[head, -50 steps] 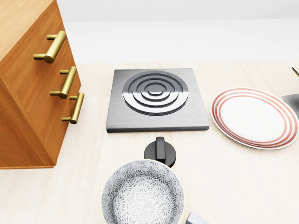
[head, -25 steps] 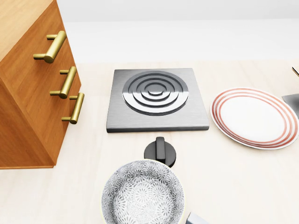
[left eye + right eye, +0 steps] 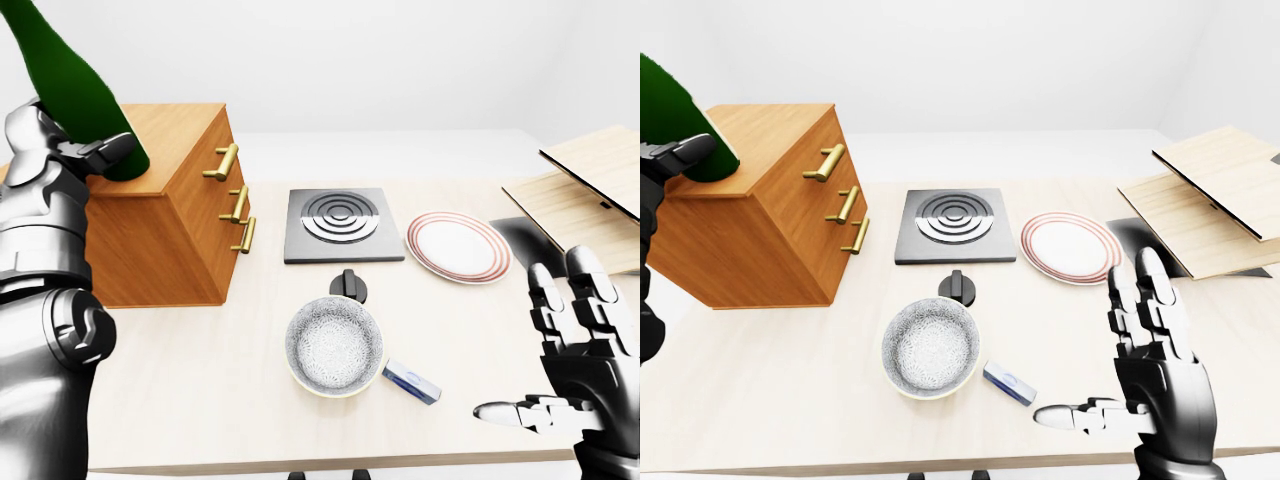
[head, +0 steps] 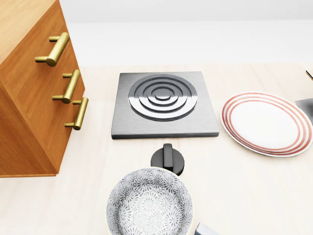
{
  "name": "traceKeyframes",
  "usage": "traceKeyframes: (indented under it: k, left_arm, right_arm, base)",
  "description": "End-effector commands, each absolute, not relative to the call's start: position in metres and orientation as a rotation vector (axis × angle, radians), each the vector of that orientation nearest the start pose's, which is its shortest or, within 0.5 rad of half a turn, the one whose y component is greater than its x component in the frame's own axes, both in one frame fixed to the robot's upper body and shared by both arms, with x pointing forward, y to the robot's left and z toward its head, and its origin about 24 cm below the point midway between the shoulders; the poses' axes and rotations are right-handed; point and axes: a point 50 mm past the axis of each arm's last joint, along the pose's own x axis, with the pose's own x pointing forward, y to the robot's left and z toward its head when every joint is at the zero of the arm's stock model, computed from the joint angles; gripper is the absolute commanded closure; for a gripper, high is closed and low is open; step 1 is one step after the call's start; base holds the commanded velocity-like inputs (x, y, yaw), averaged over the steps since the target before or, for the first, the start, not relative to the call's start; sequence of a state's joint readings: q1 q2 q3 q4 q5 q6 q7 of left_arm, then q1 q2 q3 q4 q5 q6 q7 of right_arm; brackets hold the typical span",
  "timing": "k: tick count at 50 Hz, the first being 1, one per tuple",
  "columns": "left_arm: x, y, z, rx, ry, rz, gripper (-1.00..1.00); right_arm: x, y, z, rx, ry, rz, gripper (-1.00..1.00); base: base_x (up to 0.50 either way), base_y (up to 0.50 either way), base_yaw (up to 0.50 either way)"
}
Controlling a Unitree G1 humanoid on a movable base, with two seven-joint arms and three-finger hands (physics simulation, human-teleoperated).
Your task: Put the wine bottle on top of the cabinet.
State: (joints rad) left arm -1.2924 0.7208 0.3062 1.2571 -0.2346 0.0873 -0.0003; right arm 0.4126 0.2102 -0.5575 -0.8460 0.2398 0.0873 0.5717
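Note:
A green wine bottle (image 3: 72, 90) is tilted at the top left of the left-eye view. My left hand (image 3: 62, 150) is shut round its lower part. The bottle's base is over the top of the wooden cabinet (image 3: 175, 215) near its left side; I cannot tell whether it touches. The cabinet has three brass handles (image 4: 68, 85). My right hand (image 3: 1145, 370) is open and empty, fingers spread, at the bottom right above the table's near edge.
On the light table (image 3: 200, 390) lie a grey hob plate (image 4: 164, 104), a black knob (image 4: 168, 159), a patterned bowl (image 3: 334, 346), a red-rimmed plate (image 3: 458, 246) and a small blue object (image 3: 411, 382). Wooden boards (image 3: 585, 195) lie at the right.

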Motion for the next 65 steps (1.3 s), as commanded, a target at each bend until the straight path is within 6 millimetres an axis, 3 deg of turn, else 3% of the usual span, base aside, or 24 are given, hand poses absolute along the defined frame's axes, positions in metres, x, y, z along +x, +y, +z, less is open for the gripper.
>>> traceKeyframes:
  k: [1,11,15,26,35,37,38,41,51,57,59,61,65]
  left_arm:
    - [0.386,0.334,0.248,-0.159,-0.087,0.467,0.97]
    - [0.385,0.337,0.246,-0.154,-0.083,0.471,0.91]
    - [0.385,0.338,0.243,-0.149,-0.075,0.462,0.68]
    - [0.385,0.338,0.241,-0.146,-0.067,0.462,0.76]
    - [0.385,0.337,0.242,-0.139,-0.069,0.462,0.58]
    - [0.385,0.337,0.242,-0.137,-0.070,0.462,0.40]
    - [0.384,0.338,0.242,-0.142,-0.070,0.469,-0.40]
    - [0.384,0.338,0.243,-0.139,-0.071,0.469,-0.23]
    - [0.384,0.338,0.241,-0.128,-0.065,0.465,-0.39]
    - [0.384,0.339,0.242,-0.126,-0.066,0.468,-0.26]
    - [0.384,0.339,0.241,-0.125,-0.065,0.468,-0.10]
    - [0.384,0.339,0.242,-0.124,-0.068,0.469,-0.06]
    - [0.384,0.339,0.233,-0.124,-0.046,0.468,0.05]
  right_arm:
    - [0.121,-0.228,0.132,-0.031,-0.326,-0.065,-1.00]
    - [0.116,-0.226,0.145,-0.065,-0.373,-0.079,-1.00]
    - [0.113,-0.223,0.151,-0.080,-0.392,-0.083,-1.00]
    - [0.114,-0.224,0.150,-0.085,-0.389,-0.084,-1.00]
    - [0.114,-0.224,0.150,-0.084,-0.389,-0.085,-1.00]
    - [0.113,-0.223,0.152,-0.089,-0.394,-0.086,-1.00]
    - [0.112,-0.223,0.154,-0.095,-0.404,-0.088,-1.00]
    - [0.114,-0.225,0.151,-0.092,-0.396,-0.089,-1.00]
    - [0.116,-0.229,0.144,-0.075,-0.368,-0.088,-1.00]
    - [0.118,-0.231,0.139,-0.064,-0.353,-0.087,-1.00]
    - [0.118,-0.230,0.141,-0.067,-0.359,-0.088,-1.00]
    - [0.117,-0.230,0.141,-0.066,-0.360,-0.088,-1.00]
    - [0.116,-0.228,0.145,-0.073,-0.371,-0.090,-1.00]
  base:
    - [0.00,0.00,0.00]
    - [0.00,0.00,0.00]
    - [0.00,0.00,0.00]
    - [0.00,0.00,0.00]
    - [0.00,0.00,0.00]
    - [0.00,0.00,0.00]
    - [0.00,0.00,0.00]
    - [0.00,0.00,0.00]
    - [0.00,0.00,0.00]
    - [0.00,0.00,0.00]
    - [0.00,0.00,0.00]
    - [0.00,0.00,0.00]
    - [0.00,0.00,0.00]
